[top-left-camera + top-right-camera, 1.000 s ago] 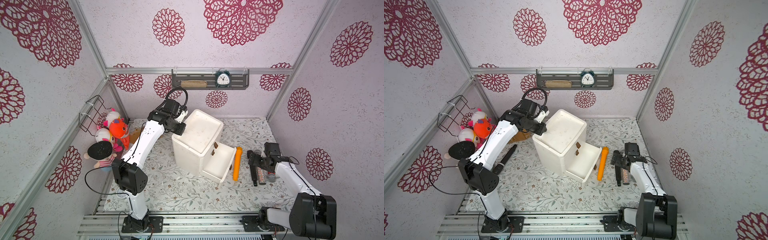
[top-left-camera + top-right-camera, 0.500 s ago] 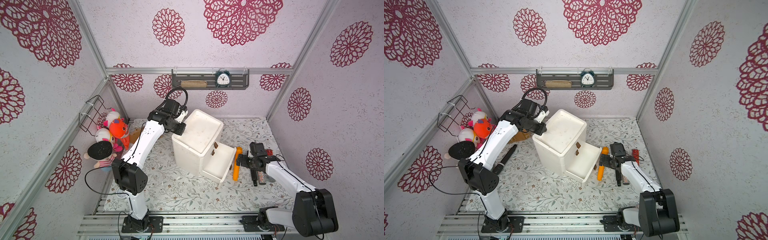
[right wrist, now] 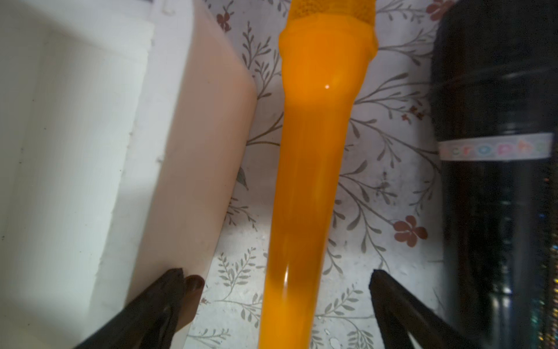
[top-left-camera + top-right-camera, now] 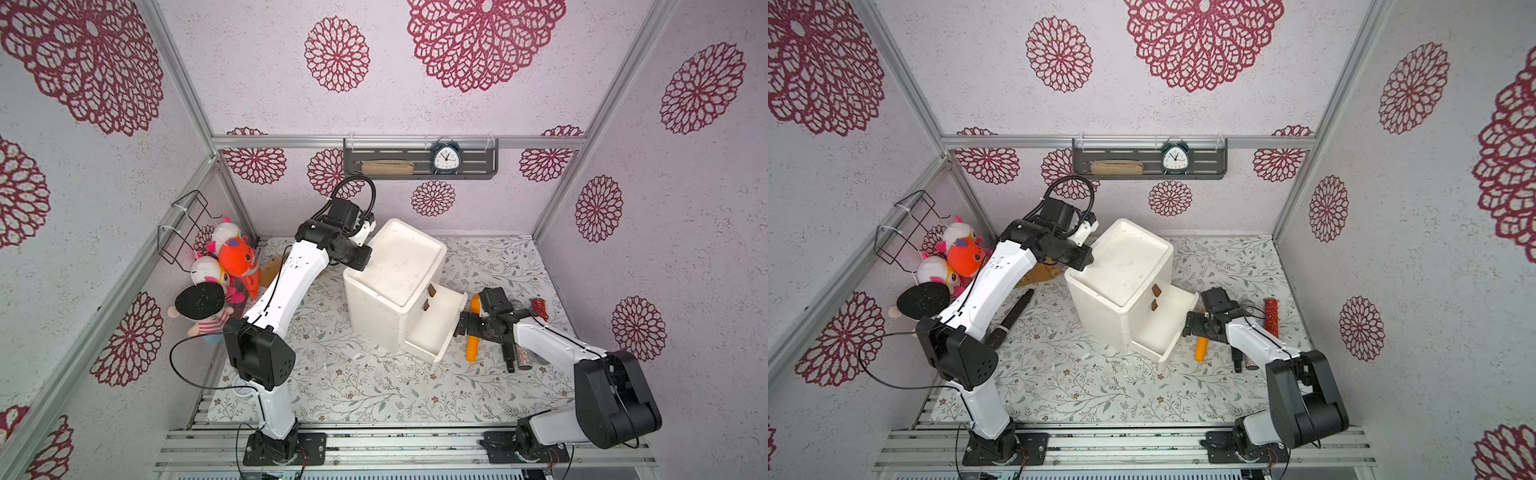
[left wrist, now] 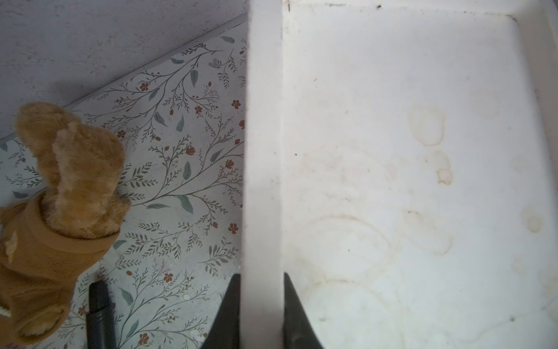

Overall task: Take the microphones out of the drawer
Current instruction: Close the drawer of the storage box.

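Orange microphone (image 4: 472,350) lies flat on the floral worktop (image 4: 353,382) in both top views. It is outside the pulled-out lower drawer (image 4: 432,330) of the white cabinet (image 4: 399,266), just beside the drawer's front panel. Its long axis runs almost parallel to that panel, with the mesh head toward the back wall and the handle end toward the front rail. The right gripper (image 4: 473,328) hangs over the middle of the handle and hides that stretch. A black microphone (image 4: 508,358) lies near on the far side of the gripper, and a red glitter microphone (image 4: 539,308) lies further out. In the left wrist view, the left gripper (image 5: 261,279) has its jaws pinching the raised rim of the cabinet's top, one on each face of the rim. A brown plush toy (image 5: 60,196) and the end of a second black microphone (image 5: 99,311) lie on the worktop beside the cabinet. In the right wrist view, the orange microphone (image 3: 311,169) runs straight away from the camera between the widely spread jaws, widening to its head at the far end. Both jaws stand clear of the handle, one close by the drawer (image 3: 75,151) and the other toward the black microphone (image 3: 495,90).
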Robot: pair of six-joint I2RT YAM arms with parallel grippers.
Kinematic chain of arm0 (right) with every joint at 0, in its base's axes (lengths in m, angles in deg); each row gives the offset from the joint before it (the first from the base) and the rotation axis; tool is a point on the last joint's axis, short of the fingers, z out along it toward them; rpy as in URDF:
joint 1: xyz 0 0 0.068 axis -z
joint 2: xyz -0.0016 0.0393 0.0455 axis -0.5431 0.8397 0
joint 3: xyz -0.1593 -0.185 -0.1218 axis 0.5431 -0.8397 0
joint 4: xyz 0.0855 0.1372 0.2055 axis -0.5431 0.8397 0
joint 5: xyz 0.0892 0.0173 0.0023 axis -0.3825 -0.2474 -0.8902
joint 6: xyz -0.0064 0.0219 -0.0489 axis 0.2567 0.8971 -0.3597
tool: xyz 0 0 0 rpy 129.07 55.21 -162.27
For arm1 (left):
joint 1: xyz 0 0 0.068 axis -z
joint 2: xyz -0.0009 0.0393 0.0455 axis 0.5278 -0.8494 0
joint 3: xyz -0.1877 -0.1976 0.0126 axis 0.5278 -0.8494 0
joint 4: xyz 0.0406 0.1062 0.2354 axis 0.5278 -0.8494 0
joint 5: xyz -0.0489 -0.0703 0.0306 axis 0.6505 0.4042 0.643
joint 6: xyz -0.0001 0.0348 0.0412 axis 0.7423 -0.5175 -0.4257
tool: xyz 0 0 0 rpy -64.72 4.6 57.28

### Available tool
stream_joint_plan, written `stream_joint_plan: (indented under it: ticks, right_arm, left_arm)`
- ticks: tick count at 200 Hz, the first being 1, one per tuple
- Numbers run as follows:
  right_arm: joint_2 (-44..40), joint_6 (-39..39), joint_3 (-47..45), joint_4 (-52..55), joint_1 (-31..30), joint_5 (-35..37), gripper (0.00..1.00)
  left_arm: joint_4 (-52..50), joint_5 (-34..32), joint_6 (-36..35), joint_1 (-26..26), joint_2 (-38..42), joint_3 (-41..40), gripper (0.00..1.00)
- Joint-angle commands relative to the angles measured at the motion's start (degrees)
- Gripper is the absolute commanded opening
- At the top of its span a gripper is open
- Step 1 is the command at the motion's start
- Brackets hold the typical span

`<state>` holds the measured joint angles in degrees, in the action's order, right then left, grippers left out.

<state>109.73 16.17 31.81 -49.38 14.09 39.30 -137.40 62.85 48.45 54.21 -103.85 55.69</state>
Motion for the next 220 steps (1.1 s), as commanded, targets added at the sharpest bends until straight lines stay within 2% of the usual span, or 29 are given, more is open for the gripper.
stream_joint_plan:
  ticks: [1, 68, 103, 220]
  right_arm:
    - [1.67, 2.28, 3.21, -6.63, -2.52, -2.48, 0.99]
    - [11.85, 7.81, 10.1, -11.02, -9.63, -0.32, 0.99]
    - [14.98, 8.92, 12.49, -11.05, -10.64, -0.33, 0.99]
    - [9.77, 5.79, 11.12, -4.48, -9.83, 5.39, 0.99]
  left_arm:
    - [-2.45, 3.49, -0.37, 0.59, -1.18, -1.41, 0.0]
    - [-2.98, 4.23, -0.54, 0.68, -1.56, -0.77, 0.0]
    - [-3.06, 4.49, -0.6, 0.68, -1.52, -0.76, 0.0]
    - [-3.29, 4.22, -0.59, 0.9, -2.05, -0.33, 0.0]
